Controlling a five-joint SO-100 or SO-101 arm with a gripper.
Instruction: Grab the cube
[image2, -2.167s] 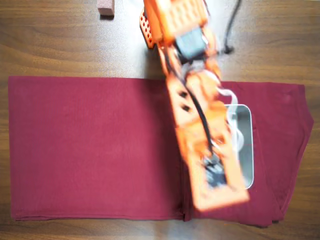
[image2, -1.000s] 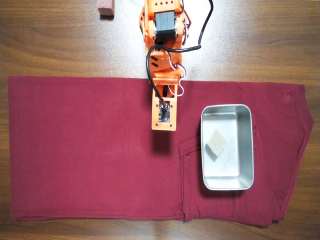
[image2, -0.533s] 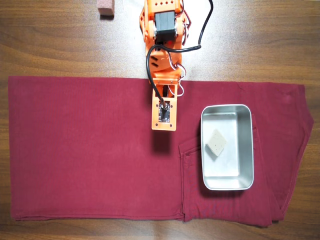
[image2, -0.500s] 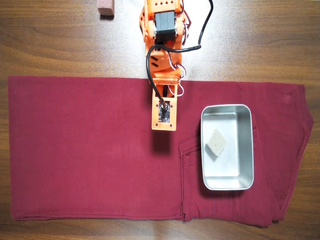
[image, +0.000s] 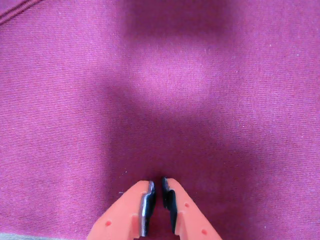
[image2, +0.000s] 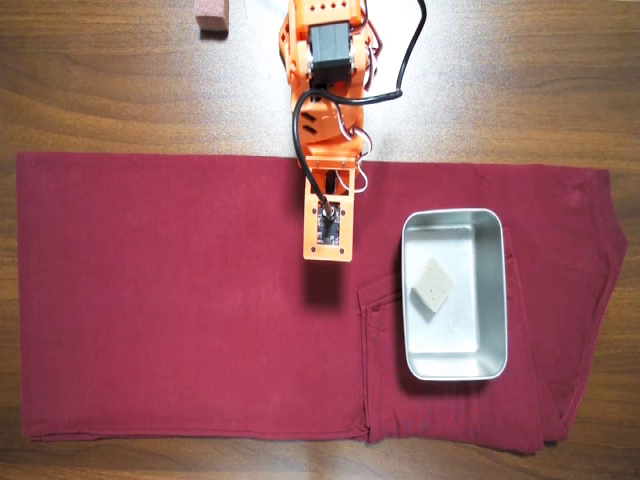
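The small pale grey-beige cube (image2: 432, 286) lies inside the metal tray (image2: 491, 290), turned at an angle, near the tray's middle. It does not show in the wrist view. My gripper (image: 157, 183) has orange jaws with dark pads. The jaws stand together with only a thin gap and hold nothing. It hangs over bare dark red cloth (image: 160, 90). In the overhead view the orange arm (image2: 328, 225) reaches down from the top, and its wrist end sits to the left of the tray's upper left corner, apart from it.
The dark red cloth (image2: 180, 300) covers most of the wooden table (image2: 120, 90). A reddish-brown block (image2: 212, 17) sits on the wood at the top edge, left of the arm's base. A black cable (image2: 400, 70) loops beside the arm.
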